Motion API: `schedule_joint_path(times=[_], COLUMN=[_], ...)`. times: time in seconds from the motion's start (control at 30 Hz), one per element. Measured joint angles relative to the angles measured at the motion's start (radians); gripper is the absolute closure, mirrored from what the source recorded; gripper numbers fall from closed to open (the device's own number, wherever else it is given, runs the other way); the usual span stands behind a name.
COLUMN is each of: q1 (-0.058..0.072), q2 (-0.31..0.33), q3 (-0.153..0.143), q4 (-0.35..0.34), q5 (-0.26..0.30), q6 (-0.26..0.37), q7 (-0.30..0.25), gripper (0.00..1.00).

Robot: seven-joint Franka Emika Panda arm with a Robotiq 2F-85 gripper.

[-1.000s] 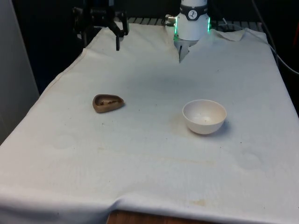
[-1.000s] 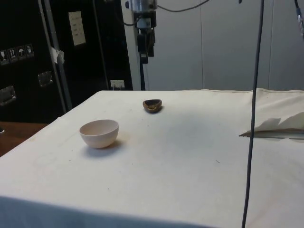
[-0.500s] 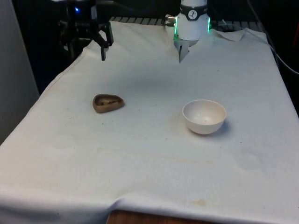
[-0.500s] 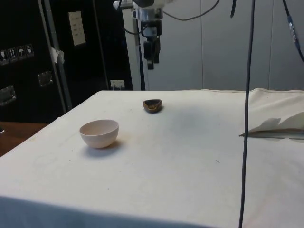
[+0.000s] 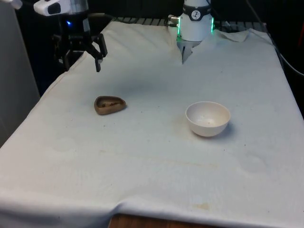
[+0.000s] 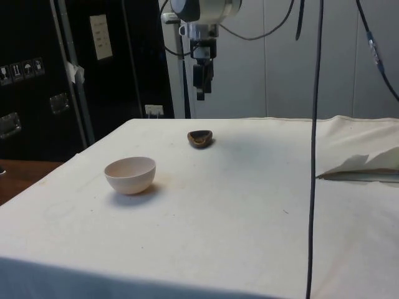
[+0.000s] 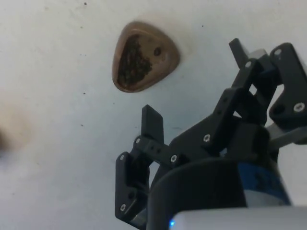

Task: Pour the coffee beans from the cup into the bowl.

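The cup (image 5: pixel 109 104), with beans inside, is set on the counter (image 5: pixel 156 156) well apart from the bowl (image 5: pixel 207 118). The claw (image 5: pixel 80 57) is held wide and empty above it. It should be lowered squarely astride the rim, the cup being kept level.

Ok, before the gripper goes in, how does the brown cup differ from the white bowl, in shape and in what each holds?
The cup is brown, low and roughly teardrop-shaped, narrowing to one end; the bowl is white, round and deeper. The cup holds dark coffee beans, while the bowl looks empty. The cup sits towards the front view's left, nearer the gripper, which hangs above the cloth; the bowl sits towards its right. Both stand upright, apart, on the white cloth.
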Motion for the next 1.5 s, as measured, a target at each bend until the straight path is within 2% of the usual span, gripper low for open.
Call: schedule_joint_path(times=[0.07, 0.37, 0.57, 0.77, 1.33, 1.5], q1=[-0.002, -0.009, -0.008, -0.008, -0.006, -0.005], q2=[0.01, 0.05, 0.086, 0.148, 0.219, 0.222], q3=[-0.005, -0.01, -0.006, -0.006, -0.006, -0.003], q4=[0.006, 0.031, 0.068, 0.128, 0.168, 0.168], q5=[0.033, 0.102, 0.102, 0.102, 0.103, 0.103], q6=[-0.008, -0.039, -0.048, -0.062, -0.051, -0.051], q7=[-0.033, -0.114, -0.117, -0.114, -0.117, -0.119], gripper=[0.0, 0.0, 0.0, 0.0, 0.0, 0.0])
